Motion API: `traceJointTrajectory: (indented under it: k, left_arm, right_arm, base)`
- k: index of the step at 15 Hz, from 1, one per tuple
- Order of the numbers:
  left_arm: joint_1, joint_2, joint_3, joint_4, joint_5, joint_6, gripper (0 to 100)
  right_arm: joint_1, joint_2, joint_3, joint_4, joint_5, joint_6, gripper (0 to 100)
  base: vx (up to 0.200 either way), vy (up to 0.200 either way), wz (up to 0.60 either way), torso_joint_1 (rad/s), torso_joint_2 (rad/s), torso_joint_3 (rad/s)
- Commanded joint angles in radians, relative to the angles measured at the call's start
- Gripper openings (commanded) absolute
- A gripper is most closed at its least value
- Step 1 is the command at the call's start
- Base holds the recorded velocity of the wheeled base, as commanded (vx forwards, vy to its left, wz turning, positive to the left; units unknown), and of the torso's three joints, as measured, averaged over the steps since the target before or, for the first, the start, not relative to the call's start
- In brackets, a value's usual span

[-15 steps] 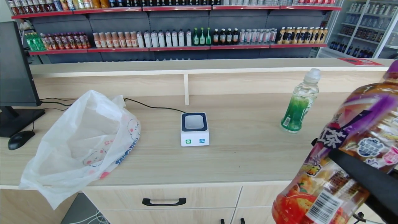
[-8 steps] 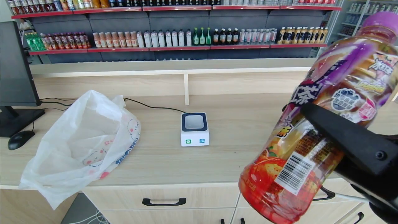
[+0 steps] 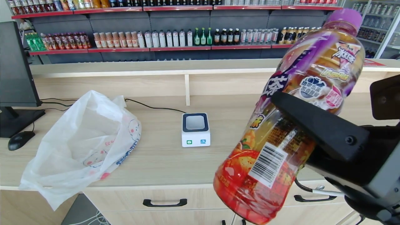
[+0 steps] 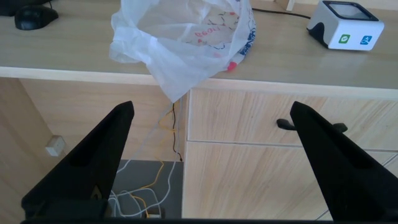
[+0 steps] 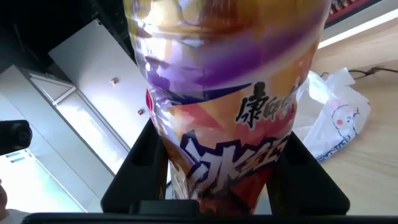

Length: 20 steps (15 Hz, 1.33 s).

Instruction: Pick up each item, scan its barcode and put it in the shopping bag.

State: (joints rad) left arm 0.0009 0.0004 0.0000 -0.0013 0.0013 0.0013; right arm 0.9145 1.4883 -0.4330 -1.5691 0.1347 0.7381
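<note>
A: Right gripper (image 5: 224, 180) up close, both fingers clamped on the bottle (image 3: 281, 140) at mid-label!
B: Bottle's in the air and tilted: purple cap high, red base low, barcode facing the head camera. It hangs to the right of the scanner (image 3: 195, 129), apart from it.
A: Left gripper (image 4: 211, 109)?
B: Spread wide with nothing in it, low in front of the drawers (image 4: 249, 143), below the counter (image 3: 162, 159) edge.
A: And on the counter?
B: Bag (image 3: 84, 140) slumped at the left, mouth gaping, one corner drooping over the front edge. Scanner at centre, window up, its cable (image 3: 153, 107) running back toward the bag.
A: Beyond that?
B: Mouse (image 3: 20, 139) and monitor (image 3: 15, 68) far left, shelves (image 3: 175, 48) of drinks behind.
</note>
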Motion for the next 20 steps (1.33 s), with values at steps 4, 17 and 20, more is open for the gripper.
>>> traceJointTrajectory:
  k: [4,17,20]
  left_arm:
    - [0.001,0.0,0.0,0.0,0.0,0.0,100]
    - [0.001,0.0,0.0,0.0,0.0,0.0,100]
    - [0.001,0.0,0.0,0.001,0.0,0.0,100]
  right_arm:
    - [0.0,0.041,-0.043,-0.002,0.0,0.03,0]
    - [-0.002,0.029,-0.032,-0.002,-0.001,-0.009,0]
    - [-0.006,0.036,-0.033,-0.002,-0.006,-0.077,0]
  base:
    - [0.0,0.0,0.0,0.0,0.0,0.0]
    - [0.0,0.0,0.0,0.0,0.0,0.0]
    - [0.0,0.0,0.0,0.0,0.0,0.0]
